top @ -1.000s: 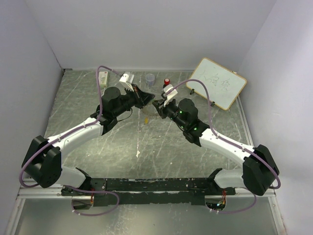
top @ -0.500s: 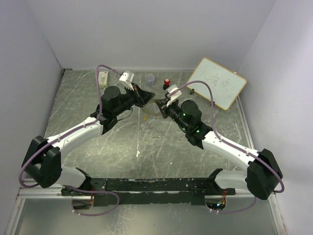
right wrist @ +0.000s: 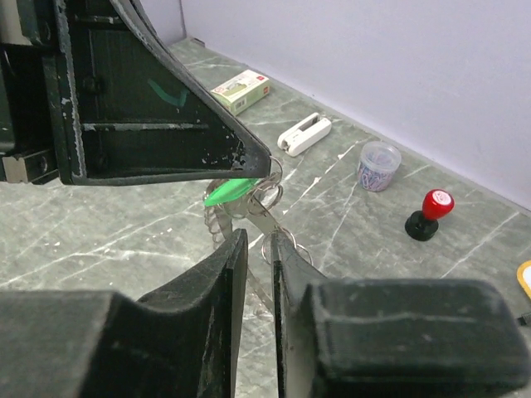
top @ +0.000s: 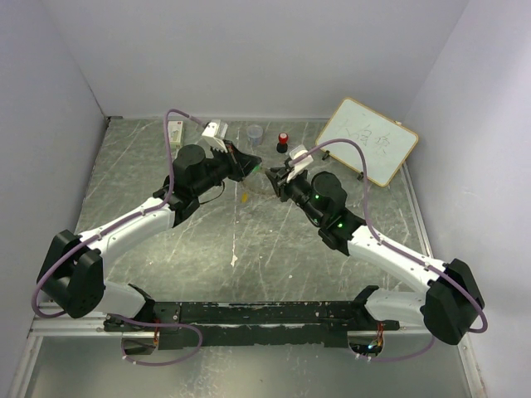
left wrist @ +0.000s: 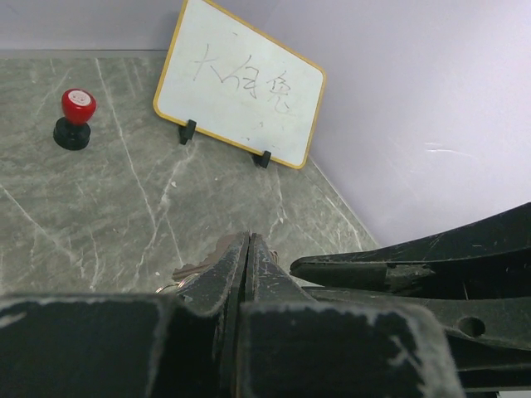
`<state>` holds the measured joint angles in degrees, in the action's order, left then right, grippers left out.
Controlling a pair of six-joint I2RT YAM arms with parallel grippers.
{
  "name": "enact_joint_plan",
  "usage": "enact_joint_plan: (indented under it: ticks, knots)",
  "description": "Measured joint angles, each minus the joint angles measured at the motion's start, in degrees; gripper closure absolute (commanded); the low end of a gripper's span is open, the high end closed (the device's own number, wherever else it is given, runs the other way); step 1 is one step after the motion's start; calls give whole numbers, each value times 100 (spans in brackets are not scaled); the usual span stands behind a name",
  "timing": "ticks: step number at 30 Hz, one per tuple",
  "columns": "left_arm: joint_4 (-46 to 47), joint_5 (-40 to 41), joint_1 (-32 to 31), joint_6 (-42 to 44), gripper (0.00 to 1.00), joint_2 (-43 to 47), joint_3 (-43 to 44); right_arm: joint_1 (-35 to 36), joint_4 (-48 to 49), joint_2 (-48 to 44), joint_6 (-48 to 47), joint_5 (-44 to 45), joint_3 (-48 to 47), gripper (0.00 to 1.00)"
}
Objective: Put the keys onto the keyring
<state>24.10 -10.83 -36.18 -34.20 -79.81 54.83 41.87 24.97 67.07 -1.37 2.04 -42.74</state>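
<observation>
Over the tabletop's [top: 290,249] far middle, my left pincer [right wrist: 262,162] clamps shut on the keyring [right wrist: 213,222], while my right pincer [right wrist: 259,240], jaws a slit apart, seemingly pinches the green key [right wrist: 228,191] by its shaft, head toward the ring.

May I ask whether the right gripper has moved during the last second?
Yes: the right gripper has shifted slightly right, toward the yellow-framed whiteboard.

Soft, even light from overhead, bright all round. The table [top: 124,182] throws back a pale sheen, and the shadows on it are faint. In the left wrist view the left fingers [left wrist: 222,274] loom dark and blurred up close, while the whiteboard [left wrist: 241,91] beyond them reads crisp. The right fingers [right wrist: 220,274] are just as soft, with sharp focus past their tips.
</observation>
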Motion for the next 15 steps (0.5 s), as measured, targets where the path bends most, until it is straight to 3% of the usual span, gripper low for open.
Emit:
enact_joint_plan:
  ticks: [2,12,15]
  knots:
    - [-2,15,0,-2,93,0,0,0,-39,4,4,17,0,74]
    - [-22,31,0,-2,93,0,0,4,-127,4,42,286,0,68]
    - [-33,28,0,17,93,0,0,4,-175,4,46,376,-2,51]
